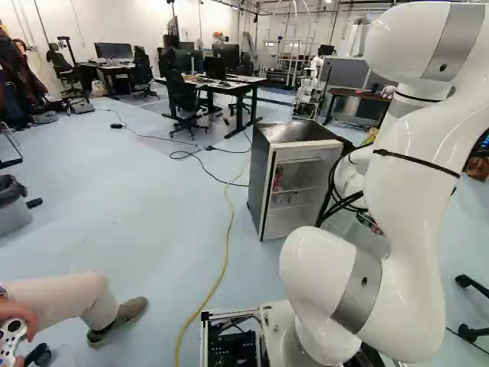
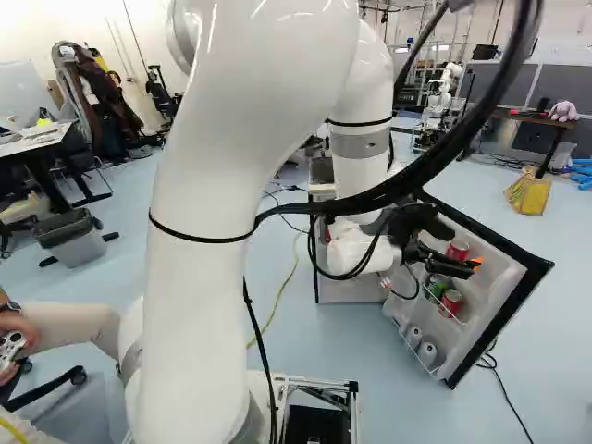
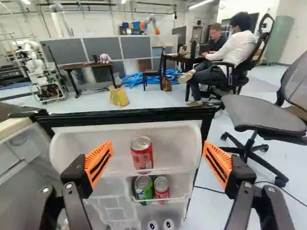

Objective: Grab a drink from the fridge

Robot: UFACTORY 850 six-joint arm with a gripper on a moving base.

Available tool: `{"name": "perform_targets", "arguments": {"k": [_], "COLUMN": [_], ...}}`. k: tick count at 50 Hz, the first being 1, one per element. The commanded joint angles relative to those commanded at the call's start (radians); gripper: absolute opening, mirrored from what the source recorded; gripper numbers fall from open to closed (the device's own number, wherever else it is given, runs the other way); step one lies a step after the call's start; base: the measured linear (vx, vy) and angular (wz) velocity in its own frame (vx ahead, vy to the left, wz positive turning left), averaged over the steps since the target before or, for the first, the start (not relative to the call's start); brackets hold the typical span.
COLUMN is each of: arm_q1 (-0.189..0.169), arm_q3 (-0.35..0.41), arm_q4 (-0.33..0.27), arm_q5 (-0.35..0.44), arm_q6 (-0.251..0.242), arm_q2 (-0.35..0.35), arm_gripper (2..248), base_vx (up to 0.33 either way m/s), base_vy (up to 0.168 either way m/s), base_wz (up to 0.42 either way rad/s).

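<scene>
The upper red can (image 3: 142,154) stands upright in the top door shelf (image 3: 91,165), ahead of the gap between the jaws and touched by neither. Its silver top and white-marked red side face the wrist camera.

The gripper's (image 2: 462,248) jaws stand wide apart with nothing clamped between them, one orange pad (image 3: 99,164) on each side of the line to the can.

Lower than that can, still ahead of the gap, a green can (image 3: 143,188) and a lower red can (image 3: 161,188) stand side by side in the next shelf. A rail crosses the front of both, and the green one has a patterned label. Below them, two grey cans (image 2: 426,353) are cut down to their tops in the wrist view; their sides show in the right base view.

The open fridge door (image 3: 125,116) spreads ahead of both jaws, its black edge beyond the cans. The fridge (image 1: 261,183) lies to the side of one jaw, with red items (image 1: 278,177) inside, too small to make out. The arm (image 1: 412,176) covers much of the door in the left base view.

Past the other jaw stands a swivel chair (image 3: 261,112); farther ahead, beyond the door, sits a yellow bag (image 3: 118,96).
</scene>
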Motion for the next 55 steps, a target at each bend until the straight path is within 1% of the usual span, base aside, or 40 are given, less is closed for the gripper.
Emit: {"name": "perform_targets", "arguments": {"k": [15,35,42,55], "arm_q1": [-0.004,-0.005,-0.006,-0.006], "arm_q3": [0.071,0.081,0.076,0.041], "arm_q4": [-0.158,-0.368,-0.441,-0.578], "arm_q5": [0.0,0.0,0.0,0.0], "arm_q6": [0.0,0.0,0.0,0.0], "arm_q2": [0.053,0.061,0.048,-0.007], "arm_gripper": [247,247,247,247], "base_vx": [0.0,0.0,0.0,0.0], "base_vy": [0.0,0.0,0.0,0.0], "base_wz": [0.0,0.0,0.0,0.0]}}
